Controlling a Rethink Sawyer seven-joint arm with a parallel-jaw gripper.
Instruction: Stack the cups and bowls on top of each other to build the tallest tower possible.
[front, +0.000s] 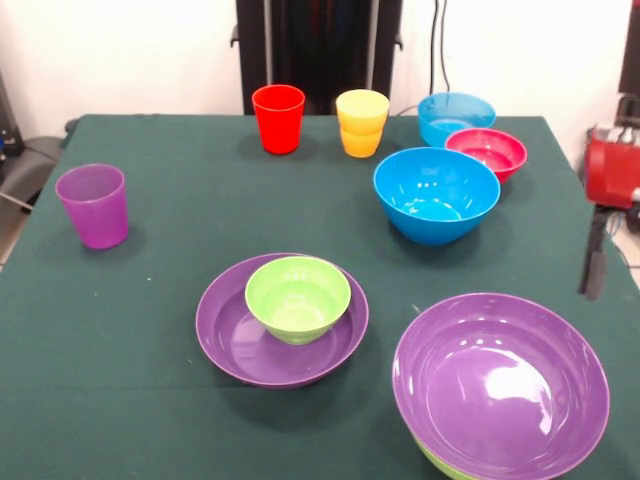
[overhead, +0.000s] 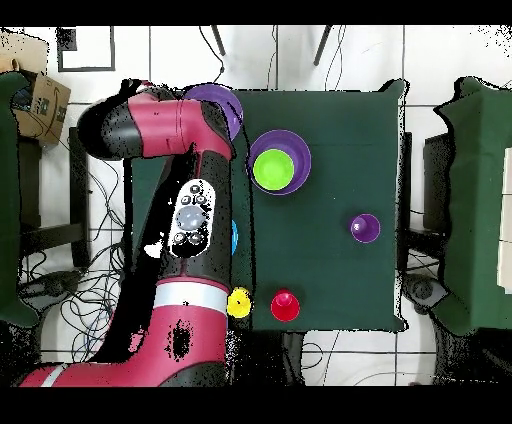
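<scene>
Barely begun: green bowl (front: 298, 296) nested in purple bowl (front: 282, 320) mid-table; another purple bowl (front: 500, 386) over lime one at the near edge. Cups (front: 278, 118) along far edge, yellow ones stacked. Gripper hidden; open.

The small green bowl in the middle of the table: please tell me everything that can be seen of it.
The small green bowl is lime green, round and glossy, and looks like plastic. It stands upright and empty, open side up, inside a shallow purple bowl, resting on its floor toward the far side. Nothing else touches it. The pair sits near the middle of the green table, on the side away from the robot. From overhead it shows as a bright green disc ringed by purple.
</scene>
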